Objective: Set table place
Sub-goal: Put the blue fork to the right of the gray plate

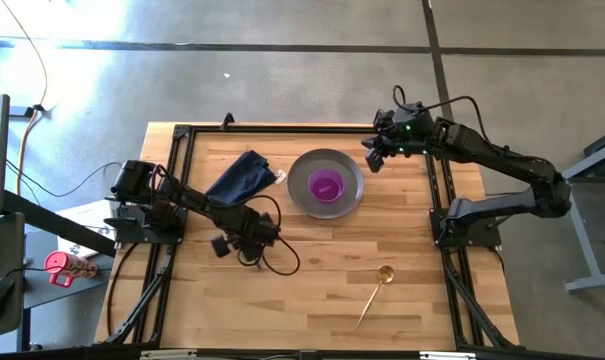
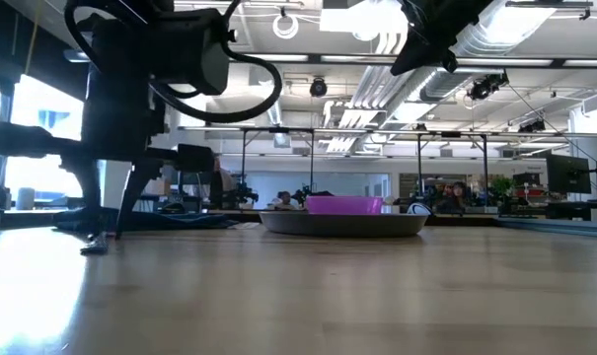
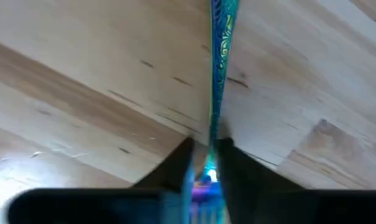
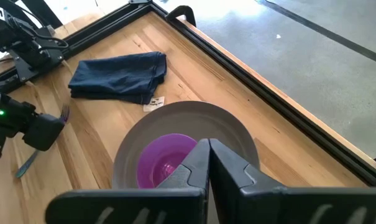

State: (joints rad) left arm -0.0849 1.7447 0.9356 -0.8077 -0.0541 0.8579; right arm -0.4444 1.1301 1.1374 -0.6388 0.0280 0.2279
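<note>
The round grey plate (image 1: 300, 196) lies at the far middle of the table (image 1: 312, 300), with the magenta bowl (image 1: 326, 186) standing in it. The navy napkin (image 1: 240, 177) lies folded left of the plate. The gold spoon (image 1: 374, 293) lies flat near the front right. My left gripper (image 1: 244, 248) is low over the table's left middle, closing on the teal-handled fork (image 3: 222, 50). My right gripper (image 1: 372, 160) is shut and empty, raised above the plate's far right rim; it shows in its wrist view (image 4: 208, 146). My left gripper (image 3: 205, 146) has the fork between its two fingers, not yet pinched, on a narrow part of the handle (image 3: 212, 127). The teal handle runs on straight ahead of the fingertips, low over the wood. The fingers slant down from above. Whether the fork's free end touches the table, I cannot tell.
A black metal frame (image 1: 282, 129) edges the table. Black cables (image 1: 282, 262) loop beside my left gripper. Bare wood spreads between the plate and the spoon. A small white tag (image 4: 154, 103) lies by the napkin's corner.
</note>
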